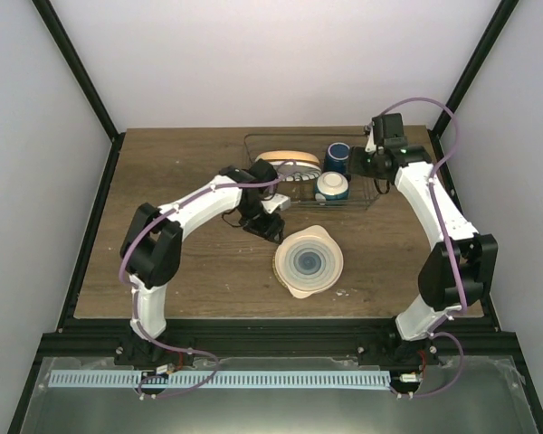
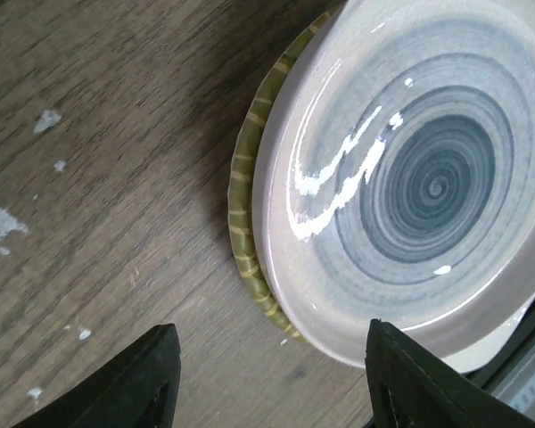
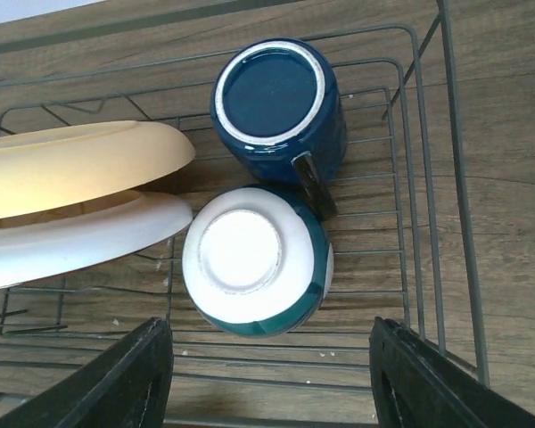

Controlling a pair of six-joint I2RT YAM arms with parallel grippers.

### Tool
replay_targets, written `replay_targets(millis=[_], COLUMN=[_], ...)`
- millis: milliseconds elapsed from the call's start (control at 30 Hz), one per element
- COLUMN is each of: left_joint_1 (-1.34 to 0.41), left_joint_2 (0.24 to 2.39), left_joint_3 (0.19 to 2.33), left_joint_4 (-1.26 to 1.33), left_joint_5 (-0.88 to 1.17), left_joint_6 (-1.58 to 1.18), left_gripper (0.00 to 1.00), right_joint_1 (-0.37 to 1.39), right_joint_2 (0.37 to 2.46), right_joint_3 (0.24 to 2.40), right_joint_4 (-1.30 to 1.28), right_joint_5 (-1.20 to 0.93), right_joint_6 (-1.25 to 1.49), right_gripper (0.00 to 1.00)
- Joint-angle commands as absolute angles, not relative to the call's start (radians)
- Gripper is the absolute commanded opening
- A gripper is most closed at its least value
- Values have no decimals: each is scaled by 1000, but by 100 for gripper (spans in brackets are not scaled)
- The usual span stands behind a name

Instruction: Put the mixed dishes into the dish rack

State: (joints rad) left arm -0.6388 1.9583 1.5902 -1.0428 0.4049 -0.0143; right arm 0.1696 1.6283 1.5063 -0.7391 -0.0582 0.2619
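Ringed plate point(image 1: 308, 262): cream with grey-blue concentric rings and a glossy glaze, lying flat and face up on the table point(image 1: 217, 280) on the near side of the dish rack point(image 3: 374, 267), outside it. It is stacked on another dish with an olive striped rim point(image 2: 248, 223) that sticks out along one edge.

Left tool point(image 2: 272, 383): between the ringed plate and the rack's near edge, low over the table. Fingers are wide apart with nothing between them. One fingertip point(image 2: 410, 379) overlaps the plate rim in the wrist view; can't tell if it touches.

In the rack:
- White-and-blue bowl point(image 3: 254, 259): upside down, white foot ring up, dark teal band round the side. It sits in the right half, towards the near side.
- Dark blue mug point(image 3: 276, 98): upside down just behind the bowl, with a pale ring round its base. Its handle points at the bowl and looks to be touching it.
- Orange-yellow plate point(image 3: 71, 165): left half of the rack, standing tilted on edge, with a white plate point(image 3: 71, 241) leaning right beside it on the near side.

Right tool point(image 3: 276, 383): hovering above the rack's right end, over the bowl. Fingers are spread wide, gripping nothing and clear of the dishes.
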Motion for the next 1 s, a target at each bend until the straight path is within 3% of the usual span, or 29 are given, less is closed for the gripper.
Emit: replay_targets(millis=[0, 167, 667, 967], left_joint_1=[-661, -677, -733, -744], left_joint_2=[1997, 2024, 2098, 2124], left_joint_3=[1631, 1626, 1653, 1641], left_joint_4=[-1022, -996, -951, -926], left_joint_5=[385, 362, 340, 342], left_joint_6=[36, 46, 50, 41], left_gripper=[55, 46, 38, 28], right_joint_1=[167, 167, 166, 166], right_joint_2=[1571, 1552, 1521, 1519], right_joint_3=[1483, 1459, 1427, 1414], right_joint_4=[-736, -743, -750, -749], right_joint_5=[-81, -71, -50, -38], right_joint_6=[290, 279, 258, 249], right_gripper=[62, 62, 62, 62])
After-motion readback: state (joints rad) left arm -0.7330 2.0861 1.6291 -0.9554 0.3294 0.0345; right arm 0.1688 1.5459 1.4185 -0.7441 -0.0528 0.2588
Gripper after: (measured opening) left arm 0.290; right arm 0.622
